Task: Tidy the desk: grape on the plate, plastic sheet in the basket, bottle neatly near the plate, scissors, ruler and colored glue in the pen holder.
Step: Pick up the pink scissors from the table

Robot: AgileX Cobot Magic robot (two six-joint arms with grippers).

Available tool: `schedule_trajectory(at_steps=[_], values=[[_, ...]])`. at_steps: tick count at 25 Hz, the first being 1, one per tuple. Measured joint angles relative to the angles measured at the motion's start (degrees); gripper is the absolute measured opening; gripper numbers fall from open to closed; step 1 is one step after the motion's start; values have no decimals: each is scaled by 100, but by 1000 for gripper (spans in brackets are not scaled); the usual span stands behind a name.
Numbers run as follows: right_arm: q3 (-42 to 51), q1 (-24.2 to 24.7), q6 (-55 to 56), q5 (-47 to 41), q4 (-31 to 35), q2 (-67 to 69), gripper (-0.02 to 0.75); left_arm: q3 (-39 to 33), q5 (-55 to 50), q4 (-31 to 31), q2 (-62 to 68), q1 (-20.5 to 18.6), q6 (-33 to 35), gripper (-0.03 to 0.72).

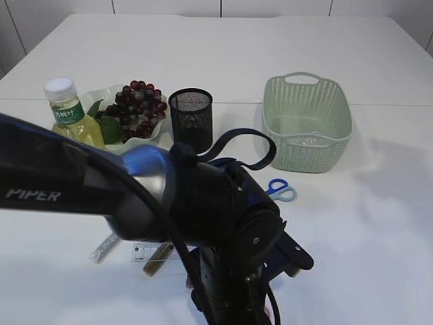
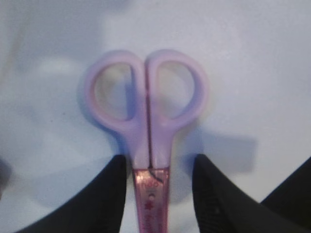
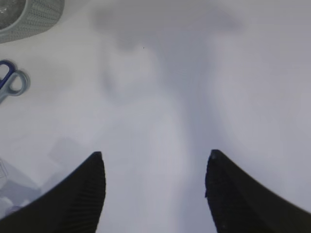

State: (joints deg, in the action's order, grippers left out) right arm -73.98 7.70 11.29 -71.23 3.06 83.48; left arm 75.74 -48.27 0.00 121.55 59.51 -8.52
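White desk (image 1: 379, 223), left gripper (image 2: 158, 194) straddling pink scissors (image 2: 148, 121).
Jaws half-spread, not clamped; right gripper (image 3: 155, 194) wide, empty; basket (image 1: 308, 125) at two o'clock.

Lab-like robot bench: cluttered white table (image 1: 379, 223), tiled wall (image 1: 169, 7)

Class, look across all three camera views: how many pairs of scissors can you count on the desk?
2. The pink scissors lie between the left gripper fingers. The blue scissors lie in front of the green basket. The arm may hide others.
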Motion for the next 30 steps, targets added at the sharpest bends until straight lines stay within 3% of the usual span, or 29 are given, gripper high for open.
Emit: schedule_trajectory(at_steps=[16, 30], values=[[0, 0, 0, 0, 0, 0, 507, 49, -60, 0, 84, 0, 0, 326], [0, 0, 0, 0, 0, 0, 507, 56, -60, 56, 95, 0, 0, 204]])
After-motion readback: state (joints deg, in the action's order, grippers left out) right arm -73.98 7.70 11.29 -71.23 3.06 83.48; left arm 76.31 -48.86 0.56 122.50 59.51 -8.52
